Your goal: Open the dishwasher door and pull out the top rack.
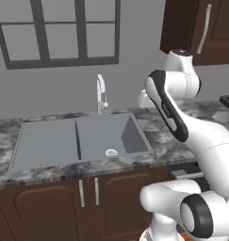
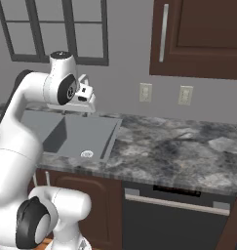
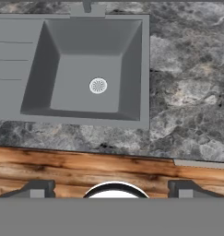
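Dishwasher door (image 2: pixel 176 227) shut, set under the counter (image 2: pixel 188 146) to the right of the sink (image 2: pixel 56 132), silver bar handle (image 2: pixel 176 204) running along its top edge. Top rack presumably behind that door, out of sight. Fingers (image 3: pixel 111 190) spread wide apart, gripping nothing, held high above the sink's front corner and looking straight down. Handle end (image 3: pixel 201 163) just visible past the counter lip, right of the sink. Likely risks, judged from here: dropping straight down means striking the counter edge instead of reaching the handle; approaching with fingers aimed downward means sliding off the bar; pulling off-centre could slip the grip before the door swings.
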Tool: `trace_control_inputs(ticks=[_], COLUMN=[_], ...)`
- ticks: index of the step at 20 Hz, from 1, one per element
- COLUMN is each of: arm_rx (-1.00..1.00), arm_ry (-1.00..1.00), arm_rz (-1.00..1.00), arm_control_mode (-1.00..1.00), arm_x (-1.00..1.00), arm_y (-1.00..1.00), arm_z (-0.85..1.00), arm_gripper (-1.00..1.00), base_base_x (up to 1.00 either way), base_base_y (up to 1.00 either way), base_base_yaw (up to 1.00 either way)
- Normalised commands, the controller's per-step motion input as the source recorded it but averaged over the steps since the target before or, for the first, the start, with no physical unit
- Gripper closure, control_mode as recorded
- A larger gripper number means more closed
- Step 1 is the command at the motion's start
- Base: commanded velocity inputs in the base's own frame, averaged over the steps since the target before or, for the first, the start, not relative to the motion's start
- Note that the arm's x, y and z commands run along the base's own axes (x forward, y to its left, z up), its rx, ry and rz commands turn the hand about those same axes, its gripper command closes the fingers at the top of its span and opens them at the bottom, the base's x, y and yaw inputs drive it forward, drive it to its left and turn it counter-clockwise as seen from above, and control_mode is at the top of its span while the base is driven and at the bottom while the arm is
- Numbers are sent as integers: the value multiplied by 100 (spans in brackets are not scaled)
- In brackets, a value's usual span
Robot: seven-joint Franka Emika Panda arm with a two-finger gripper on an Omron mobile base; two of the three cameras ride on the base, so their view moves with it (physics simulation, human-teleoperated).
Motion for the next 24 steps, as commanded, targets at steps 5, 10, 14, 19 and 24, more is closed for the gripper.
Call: trace_control_inputs(ticks=[5, 10, 14, 19, 24], arm_rx=[0, 0, 0, 0, 0], arm_ry=[0, 0, 0, 0, 0], arm_rz=[0, 0, 0, 0, 0], arm_control_mode=[100, 100, 100, 100, 100], arm_x=[0, 0, 0, 0, 0], arm_y=[0, 0, 0, 0, 0], arm_z=[0, 0, 0, 0, 0], arm_gripper=[-100, -100, -100, -100, -100], base_base_x=[-7, -32, -27, -26, -5], base_base_y=[-3, 5, 1, 8, 32], base_base_yaw=[-24, -53, -48, -42, -24])
